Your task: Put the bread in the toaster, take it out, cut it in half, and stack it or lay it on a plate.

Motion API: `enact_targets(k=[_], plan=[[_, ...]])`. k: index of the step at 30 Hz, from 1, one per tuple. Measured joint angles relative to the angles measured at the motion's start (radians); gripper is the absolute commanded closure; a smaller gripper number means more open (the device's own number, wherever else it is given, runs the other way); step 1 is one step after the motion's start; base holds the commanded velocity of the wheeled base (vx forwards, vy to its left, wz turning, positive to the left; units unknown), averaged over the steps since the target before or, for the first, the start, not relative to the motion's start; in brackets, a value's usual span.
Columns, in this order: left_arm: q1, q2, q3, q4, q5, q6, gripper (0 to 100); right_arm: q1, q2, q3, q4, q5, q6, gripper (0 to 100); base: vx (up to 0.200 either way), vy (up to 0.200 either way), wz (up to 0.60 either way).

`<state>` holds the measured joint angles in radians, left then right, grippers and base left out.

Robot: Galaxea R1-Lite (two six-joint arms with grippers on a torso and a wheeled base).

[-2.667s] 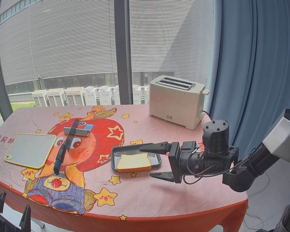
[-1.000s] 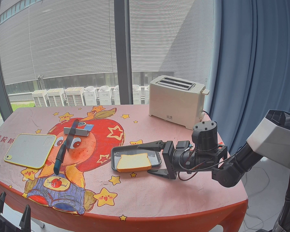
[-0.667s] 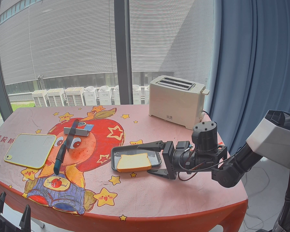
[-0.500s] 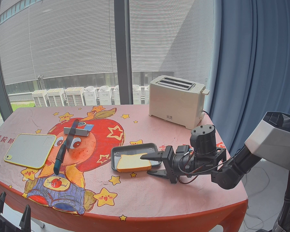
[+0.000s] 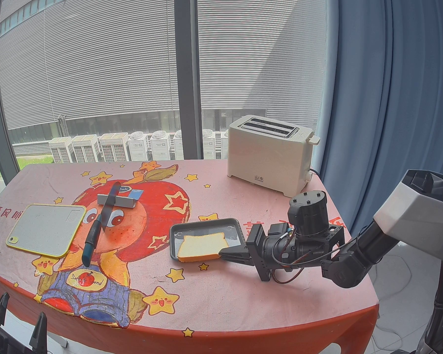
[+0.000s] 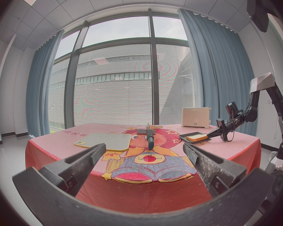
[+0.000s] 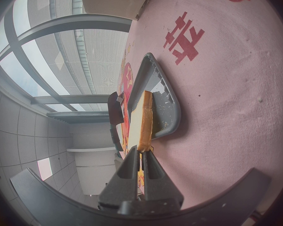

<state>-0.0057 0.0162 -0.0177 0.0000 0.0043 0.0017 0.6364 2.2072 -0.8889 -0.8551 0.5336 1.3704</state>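
Note:
A slice of bread [image 5: 202, 247] lies in a dark grey tray [image 5: 202, 227] on the pink tablecloth. My right gripper [image 5: 230, 254] lies low over the table at the tray's near right corner, shut on the bread's [image 7: 141, 120] crust edge. The two fingers pinch that edge with only a thin slit between them. The white toaster [image 5: 268, 156] stands behind at the table's back right, its slots empty. My left gripper [image 6: 147, 160] hangs open below the table's front left edge, holding nothing.
A blue-handled knife [image 5: 96, 227] leans on a grey rest [image 5: 117, 201] left of the tray. A white cutting board [image 5: 47, 228] with a yellow rim lies at the far left. A blue curtain hangs to the right of the toaster.
My right gripper slid left toward the tray, dropped lower, and its wide-open fingers came together on the bread's right edge. The bread has shifted slightly left in the tray.

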Motion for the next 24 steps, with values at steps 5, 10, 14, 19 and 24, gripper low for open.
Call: enact_targets(k=[5, 10, 14, 19, 24], plan=[[0.0, 0.0, 0.0, 0.0, 0.0, 0.0, 0, -0.003, -0.006, -0.003, -0.004, -0.001, 0.001, 100, 0.0, 0.0, 0.0], [0.0, 0.0, 0.0, 0.0, 0.0, 0.0, 0, -0.011, -0.023, -0.006, -0.007, -0.004, -0.001, 100, 0.0, 0.0, 0.0], [0.0, 0.0, 0.0, 0.0, 0.0, 0.0, 0, -0.013, -0.035, -0.007, -0.011, -0.005, -0.013, 100, 0.0, 0.0, 0.0], [-0.001, 0.0, 0.0, 0.0, 0.0, 0.0, 0, -0.013, -0.053, 0.009, -0.06, -0.009, -0.035, 100, 0.0, 0.0, 0.0], [0.0, 0.0, 0.0, 0.0, 0.0, 0.0, 0, -0.007, -0.079, 0.019, -0.063, -0.012, -0.038, 100, 0.0, 0.0, 0.0]])
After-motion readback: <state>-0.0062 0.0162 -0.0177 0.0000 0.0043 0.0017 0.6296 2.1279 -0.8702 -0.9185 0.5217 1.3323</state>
